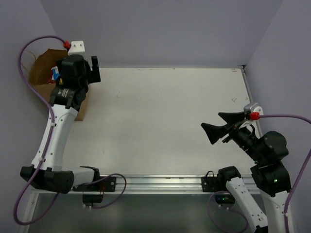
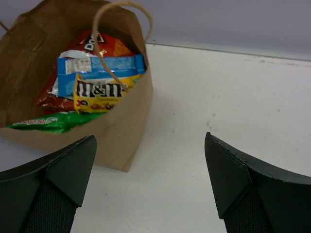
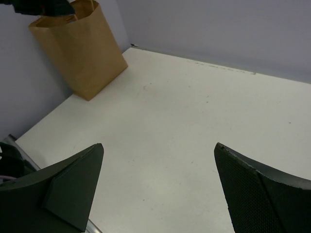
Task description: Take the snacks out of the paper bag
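The brown paper bag (image 2: 129, 121) stands upright and open at the table's far left corner (image 1: 41, 65). Looking into it from the left wrist view, I see snacks: an orange-red Doritos bag (image 2: 104, 46), a blue packet (image 2: 102, 65), a yellow M&M's packet (image 2: 97, 92), a green bag (image 2: 46, 122) and a red-silver one (image 2: 48, 99). A twisted handle (image 2: 121, 7) arches over them. My left gripper (image 2: 149, 141) hangs open and empty above the table, just right of the bag. My right gripper (image 1: 218, 124) is open and empty over the table's right side, far from the bag (image 3: 82, 48).
The white table (image 1: 160, 121) is bounded by lilac walls at the back and both sides. A metal rail (image 1: 155, 183) runs along the near edge between the arm bases. The bag leans near the left wall.
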Motion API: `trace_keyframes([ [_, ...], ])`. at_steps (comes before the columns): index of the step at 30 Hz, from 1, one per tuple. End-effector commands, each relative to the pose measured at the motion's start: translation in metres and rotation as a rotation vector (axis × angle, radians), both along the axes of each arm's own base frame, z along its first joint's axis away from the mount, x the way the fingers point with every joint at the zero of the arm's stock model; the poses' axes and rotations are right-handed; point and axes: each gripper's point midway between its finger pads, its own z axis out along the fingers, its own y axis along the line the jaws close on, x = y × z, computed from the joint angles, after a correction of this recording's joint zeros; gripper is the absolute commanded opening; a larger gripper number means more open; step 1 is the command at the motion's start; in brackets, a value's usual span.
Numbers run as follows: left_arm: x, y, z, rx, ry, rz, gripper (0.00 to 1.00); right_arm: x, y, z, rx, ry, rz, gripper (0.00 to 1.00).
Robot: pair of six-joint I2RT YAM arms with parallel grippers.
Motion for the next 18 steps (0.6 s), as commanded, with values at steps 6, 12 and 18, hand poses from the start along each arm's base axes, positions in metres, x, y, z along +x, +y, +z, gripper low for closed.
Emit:
trace_keyframes([
  [6, 0.071, 0.06, 0.022, 0.035, -0.059, 0.133, 1.0, -0.012, 0.023, 0.004, 0.016, -0.045, 0.158, 0.99],
  [12, 0.102, 0.058, -0.024, 0.012, 0.069, 0.112, 1.0, -0.008, 0.023, -0.001, 0.005, -0.04, 0.16, 0.99],
  [18, 0.112, 0.059, -0.048, 0.027, 0.107, 0.106, 0.82, -0.008, 0.023, -0.004, -0.001, -0.043, 0.16, 0.99],
])
